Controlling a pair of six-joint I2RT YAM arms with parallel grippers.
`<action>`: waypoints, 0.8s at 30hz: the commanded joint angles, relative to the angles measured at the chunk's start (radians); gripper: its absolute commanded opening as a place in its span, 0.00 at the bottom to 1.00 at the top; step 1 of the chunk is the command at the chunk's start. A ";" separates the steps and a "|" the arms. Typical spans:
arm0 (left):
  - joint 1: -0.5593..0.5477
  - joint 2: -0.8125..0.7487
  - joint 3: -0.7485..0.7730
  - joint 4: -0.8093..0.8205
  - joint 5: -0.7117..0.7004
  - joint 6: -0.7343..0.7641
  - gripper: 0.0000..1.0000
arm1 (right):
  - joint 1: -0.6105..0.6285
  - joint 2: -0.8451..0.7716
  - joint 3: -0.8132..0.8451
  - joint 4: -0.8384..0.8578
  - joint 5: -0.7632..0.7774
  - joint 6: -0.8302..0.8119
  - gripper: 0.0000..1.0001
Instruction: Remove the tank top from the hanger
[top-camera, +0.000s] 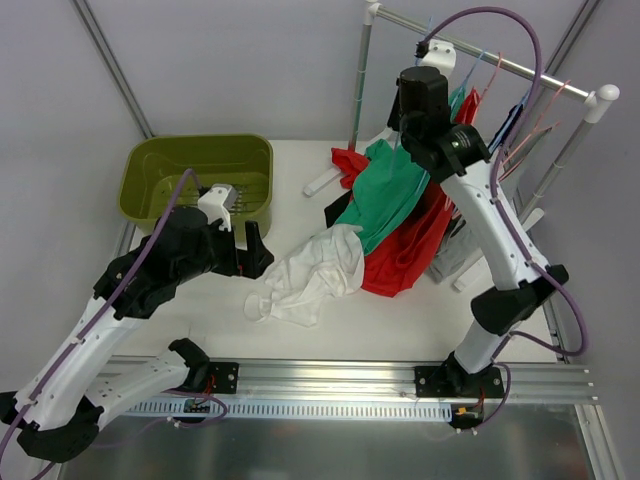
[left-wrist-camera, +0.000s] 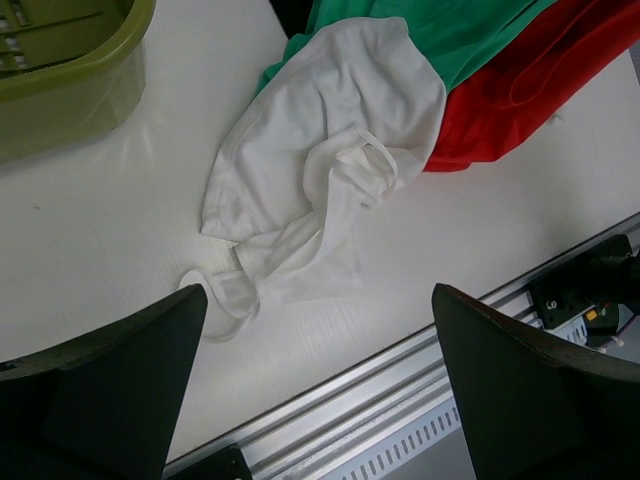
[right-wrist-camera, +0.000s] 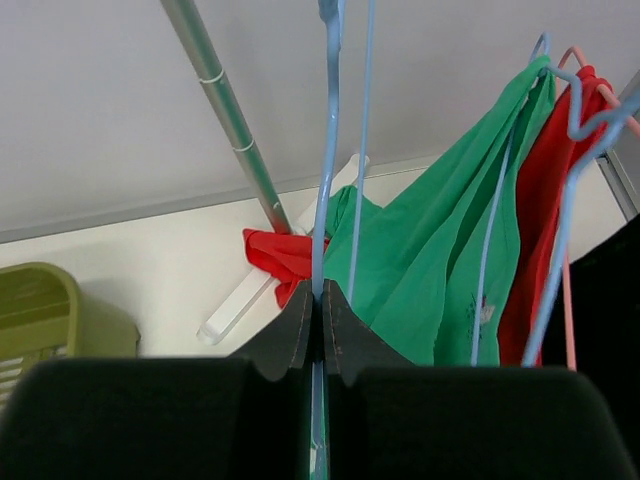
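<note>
Near the front edge of the worktop (top-camera: 200, 330), about midway along it, the white tank top (left-wrist-camera: 320, 170) lies crumpled and flat, with no hanger in it. Its far edge meets the hem of a green shirt (top-camera: 385, 195) and a red garment (top-camera: 400, 260) that droop from the rail (top-camera: 480, 50) at the back right corner. I cannot tell whether the top is tucked under the green hem or only touches it.

The left pincer (left-wrist-camera: 315, 390) hovers over the near part of the top, its fingers wide apart and holding nothing. A loose strap loop (left-wrist-camera: 215, 295) lies just beside its left finger. Up at the rail the right pincer (right-wrist-camera: 320, 320) is clamped on the thin wire of a blue hanger (right-wrist-camera: 328, 150).

By my reading the top is off, and what is left is a clean exit. The left arm should rise straight up before it swings aside, so no finger hooks the strap loop and drags the top toward the olive basket (top-camera: 150, 170) at the back left. The right should hold the hanger steady and see its hook seated on the rail before it lets go. A sideways tug there could pull the neighbouring hangers and tip the green shirt down onto the top.
</note>
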 joint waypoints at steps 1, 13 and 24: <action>-0.001 -0.026 0.020 -0.023 0.013 0.025 0.99 | -0.018 0.083 0.119 0.063 0.024 -0.030 0.00; -0.001 -0.027 0.040 -0.060 0.054 0.016 0.99 | -0.067 0.227 0.203 0.157 0.067 -0.065 0.00; -0.001 0.023 0.048 -0.064 0.071 0.027 0.99 | -0.075 0.232 0.127 0.155 0.105 -0.042 0.00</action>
